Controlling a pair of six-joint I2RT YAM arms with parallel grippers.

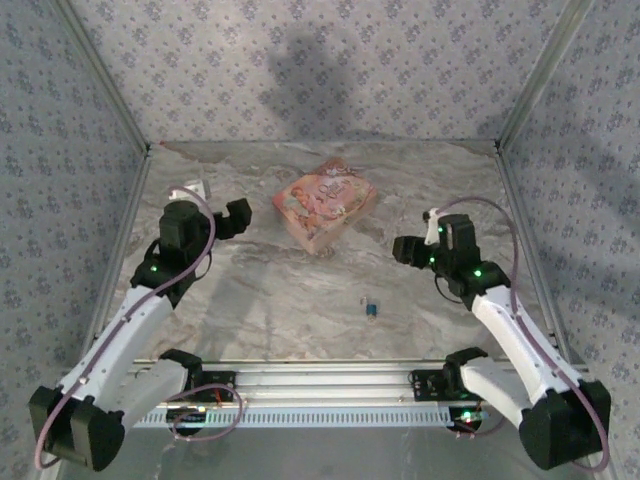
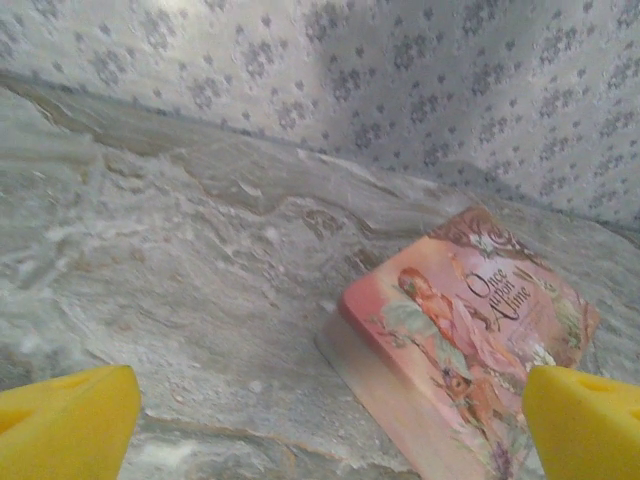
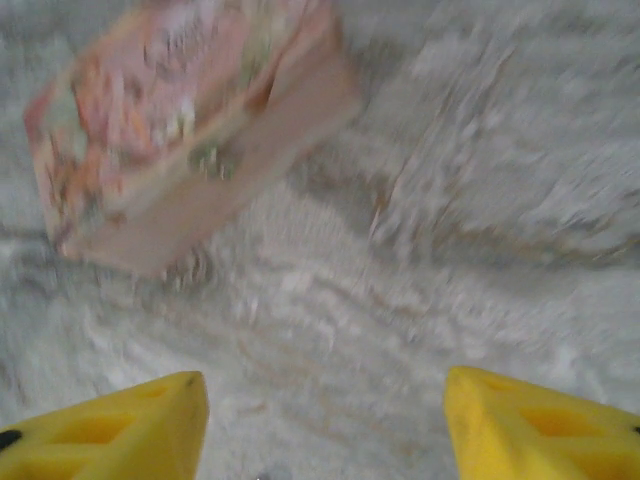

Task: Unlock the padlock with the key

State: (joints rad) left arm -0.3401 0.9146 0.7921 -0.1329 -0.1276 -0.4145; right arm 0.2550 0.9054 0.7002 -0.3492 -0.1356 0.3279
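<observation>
The padlock [image 1: 371, 308] is a tiny teal-blue object with a pale silvery part, lying on the marble table in front of centre, between the two arms. The key is too small to make out. My left gripper [image 1: 237, 216] hovers at the left, well apart from the padlock. In its wrist view the left gripper [image 2: 330, 400] stands open, yellow fingertips [image 2: 70, 420] wide with nothing between them. My right gripper [image 1: 405, 248] is up and to the right of the padlock. Its wrist view is blurred and shows the right gripper [image 3: 325, 395] open over bare table.
A large pink-orange patterned box [image 1: 325, 205] sits at the centre back, between the two grippers; it is the same box [image 2: 480, 340] ahead of the left fingers and the box [image 3: 180, 130] at the upper left of the right wrist view. Patterned walls [image 1: 320, 60] enclose three sides.
</observation>
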